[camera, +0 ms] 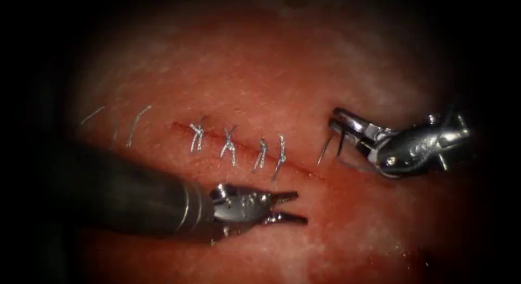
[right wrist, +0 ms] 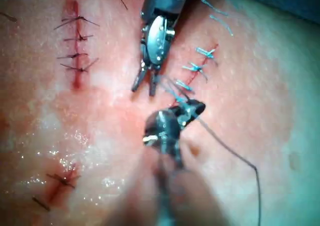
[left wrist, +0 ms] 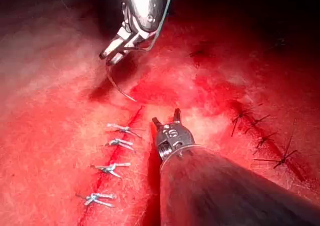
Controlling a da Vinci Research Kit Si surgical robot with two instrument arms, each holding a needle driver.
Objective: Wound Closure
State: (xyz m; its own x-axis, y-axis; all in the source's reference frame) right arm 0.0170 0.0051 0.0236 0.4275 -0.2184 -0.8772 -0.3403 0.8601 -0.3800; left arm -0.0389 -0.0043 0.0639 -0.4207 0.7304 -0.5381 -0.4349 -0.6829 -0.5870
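A cut point(camera: 247, 148) runs across the tissue point(camera: 282, 72) with several knotted stitches point(camera: 228, 143) over it. My right tool point(camera: 339, 124) sits just past the cut's right end, shut on the curved needle point(camera: 325, 149) near one of its ends. The needle point(left wrist: 117, 86) hangs down from the jaws with its free tip by the cut's end; I cannot tell if it touches the tissue. Thread point(right wrist: 235, 153) trails from the right tool point(right wrist: 192, 108). My left tool point(camera: 287, 208) hovers in front of the cut with its jaws open and holds nothing; its jaws point(left wrist: 165, 118) lie beside the cut point(left wrist: 135, 116).
Short cut ends of thread point(camera: 135, 124) lie on the tissue left of the cut. Other sutured cuts with dark stitches point(left wrist: 265, 136) point(right wrist: 75, 51) lie further off. The tissue around the cut is red and pink.
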